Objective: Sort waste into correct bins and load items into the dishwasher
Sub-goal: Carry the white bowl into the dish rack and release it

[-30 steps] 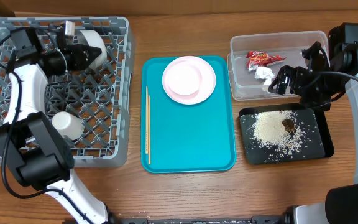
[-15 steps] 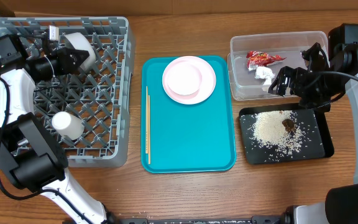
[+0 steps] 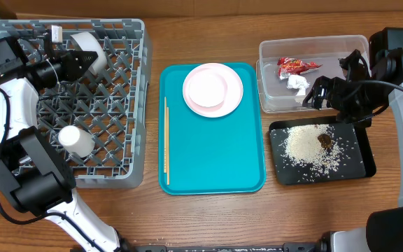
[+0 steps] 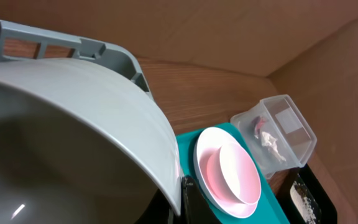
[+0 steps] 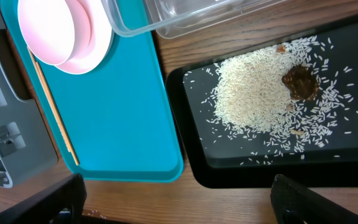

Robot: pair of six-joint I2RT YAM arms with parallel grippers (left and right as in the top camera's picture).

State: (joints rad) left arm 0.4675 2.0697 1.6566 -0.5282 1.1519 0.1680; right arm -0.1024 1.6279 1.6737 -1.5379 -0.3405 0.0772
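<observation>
At the bench's left edge the grey dish rack point(image 3: 143, 105) is being loaded. A white bowl point(image 3: 91, 47) is held tilted over the rack's far-right part, and the left fingers point(image 4: 189, 200) are closed on its rim. A white cup point(image 3: 75, 140) is laid in the rack nearer the front edge.

At mid-bench, on the teal tray point(image 3: 215, 154), the chopsticks point(image 3: 166, 140) are left along the left side. A pink bowl point(image 3: 205, 87) is seen resting on the white plate point(image 3: 236, 91) at the far end.

Toward the far-right corner, the red wrapper point(image 3: 296, 65) and tissue point(image 3: 298, 82) are contained in the clear tub point(image 3: 313, 40). Just in front of it, rice point(image 3: 303, 143) and a brown scrap point(image 3: 324, 141) are spread on the black tray point(image 3: 361, 166). The right fingers point(image 5: 316, 200) are spread wide and empty, hovering between tub and tray.

The waste appears sorted. Next, the held bowl would need to be lowered into the grid and released.
</observation>
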